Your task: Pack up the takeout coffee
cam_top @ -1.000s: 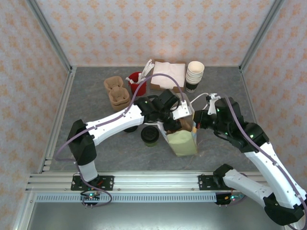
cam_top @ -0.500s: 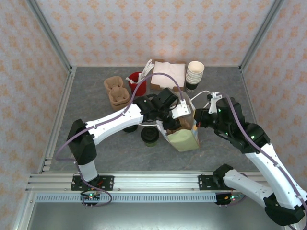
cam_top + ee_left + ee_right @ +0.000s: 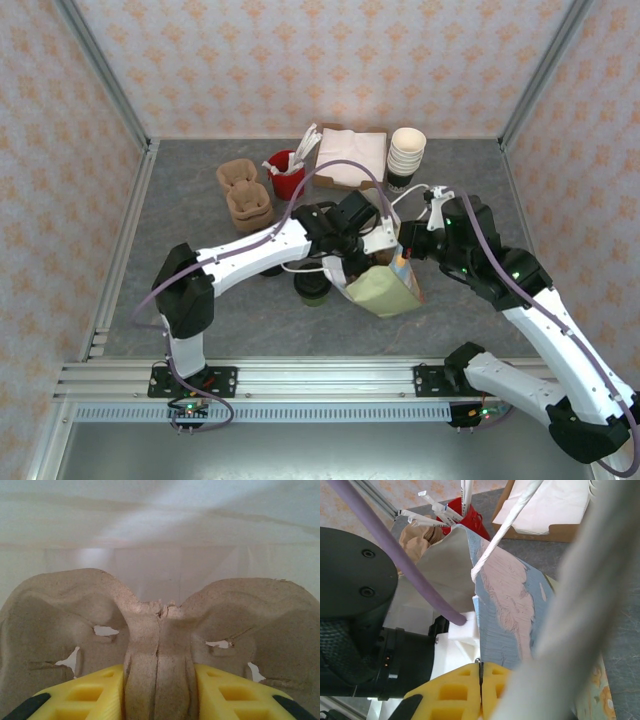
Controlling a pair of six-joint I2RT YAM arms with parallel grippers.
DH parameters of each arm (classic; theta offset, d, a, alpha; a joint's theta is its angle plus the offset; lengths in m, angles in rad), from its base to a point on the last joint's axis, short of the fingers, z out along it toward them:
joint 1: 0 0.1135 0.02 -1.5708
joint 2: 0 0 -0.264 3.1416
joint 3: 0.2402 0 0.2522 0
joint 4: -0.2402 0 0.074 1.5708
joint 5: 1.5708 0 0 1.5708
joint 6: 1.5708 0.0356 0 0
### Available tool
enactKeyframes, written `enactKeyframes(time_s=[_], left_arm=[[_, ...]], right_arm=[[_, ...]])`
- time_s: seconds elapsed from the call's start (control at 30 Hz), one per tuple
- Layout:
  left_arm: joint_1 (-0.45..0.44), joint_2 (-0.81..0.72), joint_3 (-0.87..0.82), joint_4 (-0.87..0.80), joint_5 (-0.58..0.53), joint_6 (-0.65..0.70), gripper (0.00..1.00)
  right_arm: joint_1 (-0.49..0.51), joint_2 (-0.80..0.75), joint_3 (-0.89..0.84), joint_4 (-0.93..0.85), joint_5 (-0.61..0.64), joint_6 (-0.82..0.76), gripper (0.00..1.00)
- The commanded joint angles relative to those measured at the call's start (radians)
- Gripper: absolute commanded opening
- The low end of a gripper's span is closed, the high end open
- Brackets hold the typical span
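Coffee stands lid-on at frame centre, just left of bag, not yet packed. L gripper is inside bag, clamped on centre rib of pulp carrier. R gripper has fingers together, seemingly pinching bag rim; bag leans. Step, I'd judge: seating carrier in bag. Nxt: release carrier, back L arm out w/o dragging bag, then fetch coffee, kept upright. Table grey, mottled. Upper centre: spare carriers, red cup, napkin box, cup stack. Walls pale, orange-patterned.
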Motion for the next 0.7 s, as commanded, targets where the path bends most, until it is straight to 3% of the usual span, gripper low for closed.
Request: enactKeyframes(time_s=[0.0, 0.67], left_arm=[[-0.010, 0.018, 0.007, 0.008, 0.016, 0.019, 0.37], [-0.011, 0.125, 0.017, 0.097, 0.084, -0.029, 0.37]], right_arm=[[0.004, 0.006, 0.008, 0.069, -0.025, -0.016, 0.00], [0.005, -0.065, -0.044, -0.036, 0.069, -0.060, 0.00]])
